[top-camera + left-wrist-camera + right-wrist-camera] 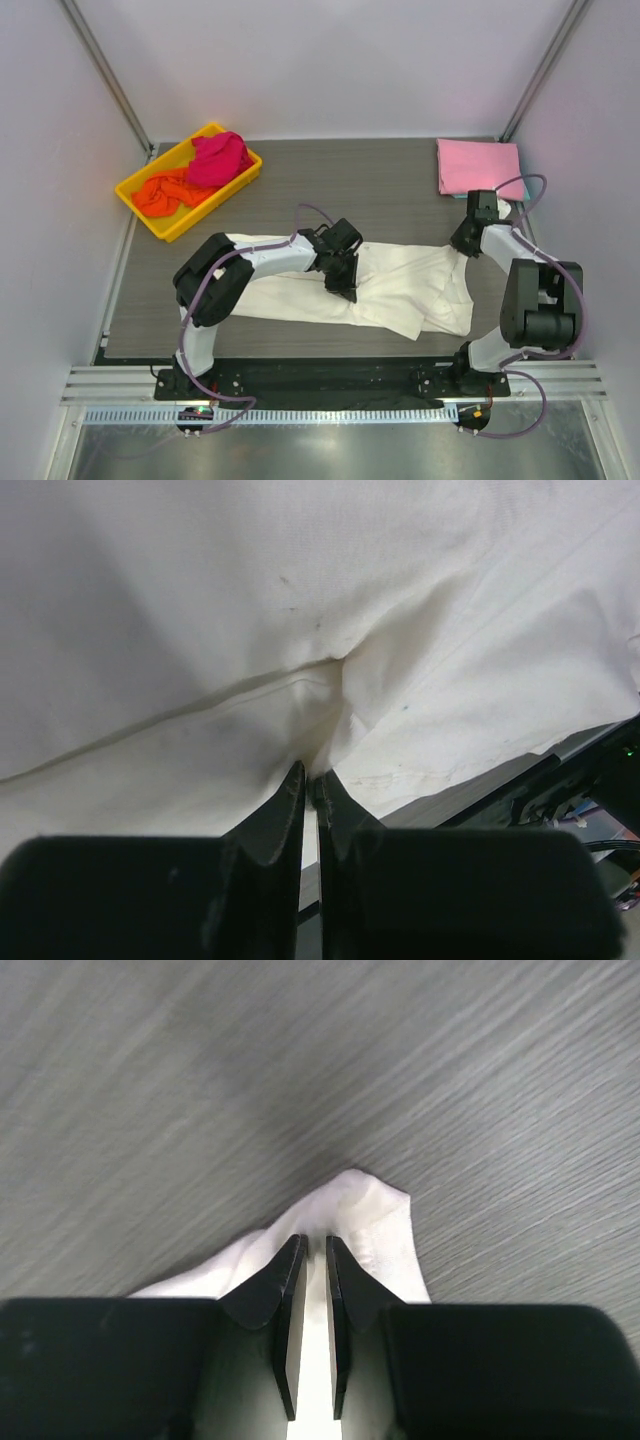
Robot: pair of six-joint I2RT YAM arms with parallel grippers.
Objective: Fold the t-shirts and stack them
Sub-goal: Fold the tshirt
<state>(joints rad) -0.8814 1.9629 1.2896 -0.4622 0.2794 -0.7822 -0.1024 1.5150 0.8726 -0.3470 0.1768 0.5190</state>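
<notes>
The left gripper pinched the cream shirt, spread low on the bench.

The grey bench (350, 170) carried the cream shirt (400, 285) across its 6 o'clock side, laid out wide and rumpled, with loose folds bunched toward 4 o'clock. A yellow tray (140, 205) sat at 10 o'clock, tilted relative to the bench edges. A pink shirt (478, 165) lay folded flat at 2 o'clock, well apart from the cream one. In the tray, a magenta shirt (220, 158) was heaped at its 1 o'clock end and an orange shirt (165, 192) crumpled at its 7 o'clock end, the two touching. The left gripper (345, 285) stood near the cream shirt's middle, jaws closed on a raised pinch of cloth that puckered toward them. The right gripper (465, 245), at the shirt's 2 o'clock corner, had its jaws nearly together, around a small peak of cloth.
</notes>
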